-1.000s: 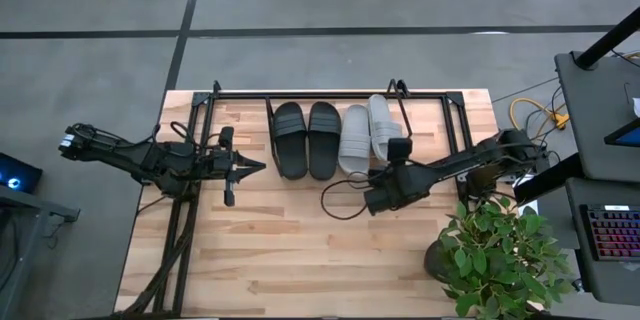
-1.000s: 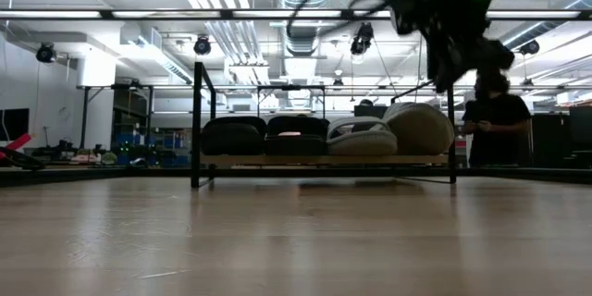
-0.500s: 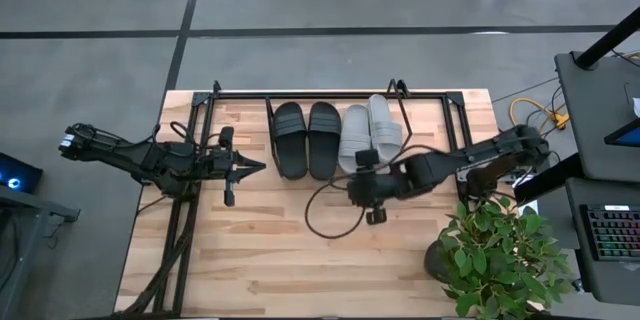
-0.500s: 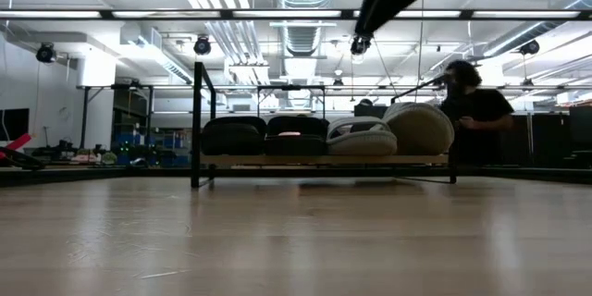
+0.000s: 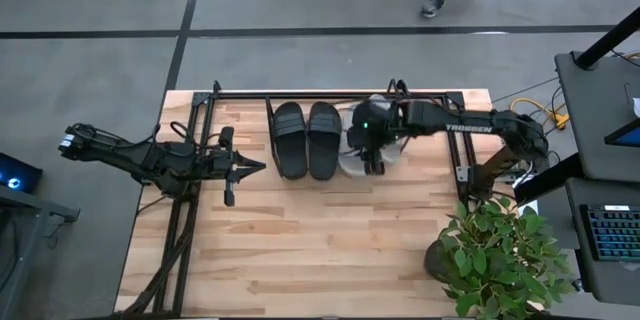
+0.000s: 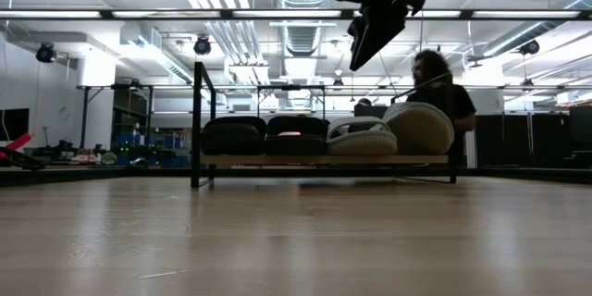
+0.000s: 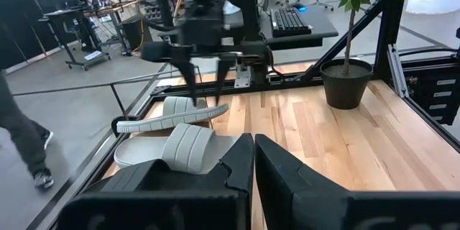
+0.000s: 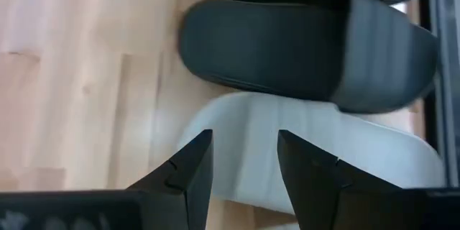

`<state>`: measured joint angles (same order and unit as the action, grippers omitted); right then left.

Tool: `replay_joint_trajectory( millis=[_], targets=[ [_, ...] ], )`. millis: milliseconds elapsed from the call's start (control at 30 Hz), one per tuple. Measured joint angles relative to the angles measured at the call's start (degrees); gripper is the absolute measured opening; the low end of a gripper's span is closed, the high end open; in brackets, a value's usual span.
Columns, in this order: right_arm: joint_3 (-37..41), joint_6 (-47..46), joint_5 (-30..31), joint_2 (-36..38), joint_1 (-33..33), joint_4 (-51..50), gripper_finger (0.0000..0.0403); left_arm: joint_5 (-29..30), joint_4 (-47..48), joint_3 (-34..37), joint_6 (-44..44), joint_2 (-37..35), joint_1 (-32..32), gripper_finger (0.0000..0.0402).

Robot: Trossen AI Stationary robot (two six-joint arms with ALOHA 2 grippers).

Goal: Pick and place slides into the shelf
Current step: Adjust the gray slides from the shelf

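Right gripper over the grey sandals on the rack, fingers apart, nothing held.

High view: I see all four sandals on the rack [image 5: 455, 130] – black pair [image 5: 306, 138] side by side, grey pair [image 5: 375, 135] beside them, one grey overlapping the other. Right gripper [image 5: 372, 160] sits above the grey pair; left gripper [image 5: 255, 167] waits over bare table [image 5: 320, 250], well apart. Low view: right gripper [image 6: 365, 51] hangs above the rack [image 6: 199, 120], not touching the sandals; one grey sandal [image 6: 421, 128] is tilted up. Left wrist view: left fingers [image 7: 244, 162] pressed together, empty. Right wrist view: fingers [image 8: 190, 165] spread, grey sandal [image 8: 316, 158] below, black one [image 8: 302, 50] beside it.
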<state>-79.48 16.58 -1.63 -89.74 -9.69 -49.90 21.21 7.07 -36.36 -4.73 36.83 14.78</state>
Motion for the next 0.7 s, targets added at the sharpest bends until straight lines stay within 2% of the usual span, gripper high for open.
replay_joint_trajectory(
  millis=[100,267,700],
  targets=[
    [-0.5,1.6,-1.0,0.1,-3.7,-0.1,0.0146,0.0,0.0,0.0,0.0,0.0,0.0,0.0000],
    [-3.5,1.9,-6.2,-1.5,-8.7,-1.3,0.0146,0.0,0.0,0.0,0.0,0.0,0.0,0.0000],
    [-13.9,4.5,-9.4,-15.0,-12.1,-12.1,0.0146,0.0,-0.1,0.0,-0.3,0.0,0.0,0.0000]
  ],
)
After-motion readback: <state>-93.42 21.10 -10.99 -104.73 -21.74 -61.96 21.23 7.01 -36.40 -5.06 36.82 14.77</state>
